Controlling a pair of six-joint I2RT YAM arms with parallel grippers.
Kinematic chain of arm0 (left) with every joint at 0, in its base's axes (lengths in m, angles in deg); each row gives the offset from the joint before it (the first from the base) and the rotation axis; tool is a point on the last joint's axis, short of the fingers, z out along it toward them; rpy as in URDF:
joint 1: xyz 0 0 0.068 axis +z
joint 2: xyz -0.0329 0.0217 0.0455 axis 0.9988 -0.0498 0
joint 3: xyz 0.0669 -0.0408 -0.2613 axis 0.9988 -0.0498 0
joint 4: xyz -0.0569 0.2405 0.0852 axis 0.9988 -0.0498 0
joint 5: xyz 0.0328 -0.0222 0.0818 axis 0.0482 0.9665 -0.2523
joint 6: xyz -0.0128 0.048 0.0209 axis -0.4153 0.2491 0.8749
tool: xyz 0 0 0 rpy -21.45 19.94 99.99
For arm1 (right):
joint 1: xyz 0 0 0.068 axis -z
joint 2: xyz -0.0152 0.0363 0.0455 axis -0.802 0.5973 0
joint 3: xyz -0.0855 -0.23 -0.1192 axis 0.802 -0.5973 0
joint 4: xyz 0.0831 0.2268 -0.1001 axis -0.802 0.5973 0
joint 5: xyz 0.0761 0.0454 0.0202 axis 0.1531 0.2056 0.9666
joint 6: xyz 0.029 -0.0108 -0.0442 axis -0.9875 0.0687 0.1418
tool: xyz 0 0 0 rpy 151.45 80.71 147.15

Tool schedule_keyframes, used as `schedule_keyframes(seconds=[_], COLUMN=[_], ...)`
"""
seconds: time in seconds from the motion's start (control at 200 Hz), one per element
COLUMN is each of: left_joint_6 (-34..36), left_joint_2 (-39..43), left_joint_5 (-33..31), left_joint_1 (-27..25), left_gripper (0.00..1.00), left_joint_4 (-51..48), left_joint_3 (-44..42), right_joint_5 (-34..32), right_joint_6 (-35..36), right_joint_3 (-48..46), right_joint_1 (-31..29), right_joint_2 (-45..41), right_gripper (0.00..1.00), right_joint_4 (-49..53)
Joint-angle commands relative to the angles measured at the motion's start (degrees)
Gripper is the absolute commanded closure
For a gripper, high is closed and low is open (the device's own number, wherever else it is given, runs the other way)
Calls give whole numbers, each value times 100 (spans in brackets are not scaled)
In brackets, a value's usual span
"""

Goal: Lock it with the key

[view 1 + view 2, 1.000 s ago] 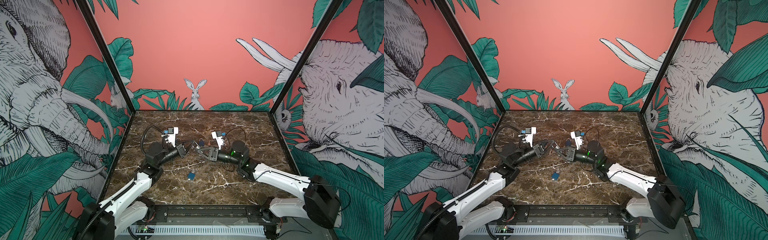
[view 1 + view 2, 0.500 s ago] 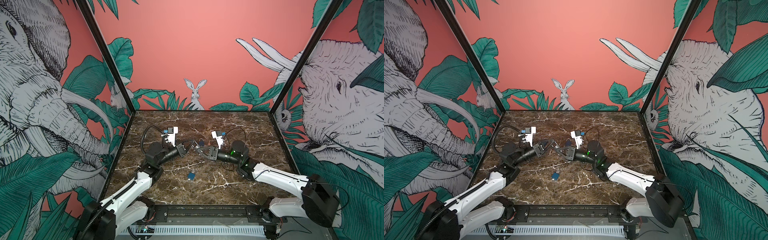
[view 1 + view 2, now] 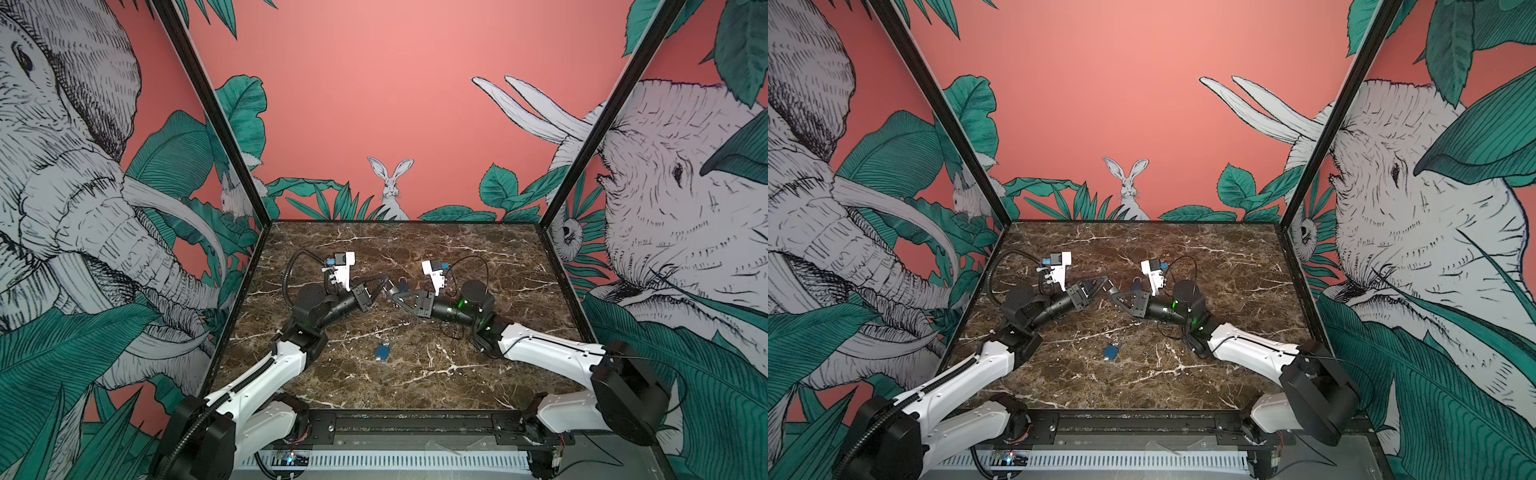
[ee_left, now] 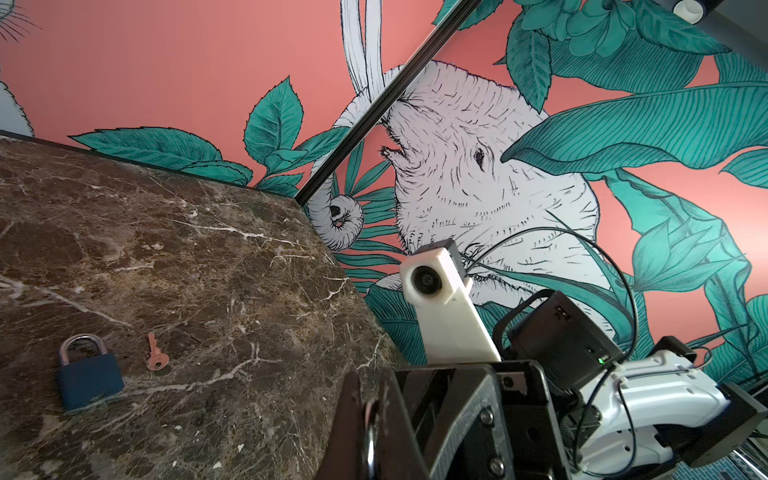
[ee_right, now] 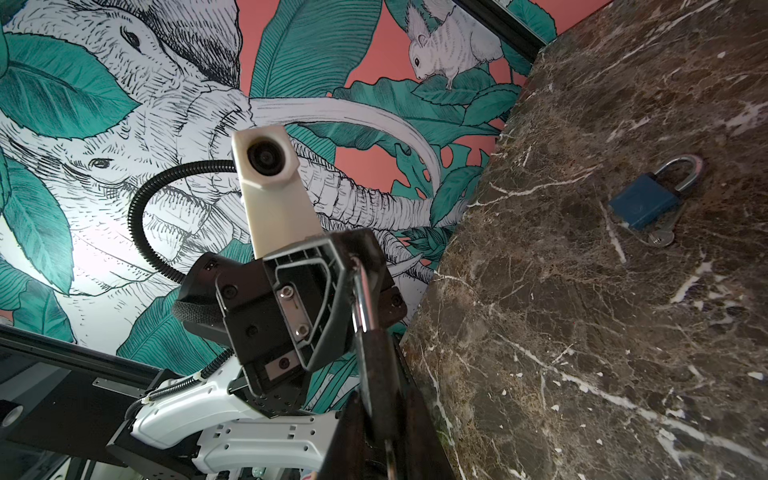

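Padlock (image 3: 382, 352) lies near-centre on desk (image 3: 478, 374), key (image 5: 660, 239) at its base; second padlock (image 3: 402, 284) farther back. Left end effector (image 3: 383, 282) is closed on chrome loop (image 5: 362, 297), tip-to-tip with right end effector (image 3: 392, 292), which is also closed on something. Likely two-arm bracing so a key can go in.

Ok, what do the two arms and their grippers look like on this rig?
They match: left arm and right arm have white shells and black joints; left gripper and right gripper are black and angular. A white camera mount tops each wrist. A ribbed black conduit loops on the left; a thin black wire and green light mark the right.
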Motion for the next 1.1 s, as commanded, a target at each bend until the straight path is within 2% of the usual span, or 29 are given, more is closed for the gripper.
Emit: schedule_keyframes(seconds=[0.0,0.245,1.095], left_joint_6=[193,205,-90], left_joint_2=[-137,-64,-20], left_joint_5=[613,669,913], left_joint_1=[-245,-253,-283], left_gripper=[100,100,100], left_joint_4=[-496,-534,-517], left_joint_3=[-171,-222,-359], right_joint_5=[-430,-473,-1025], right_joint_6=[-208,-469,242], right_joint_3=[631,711,1049], right_joint_1=[76,128,147], right_joint_2=[-149,-89,96], right_gripper=[99,100,100], right_joint_4=[-1683,-2014,-2149])
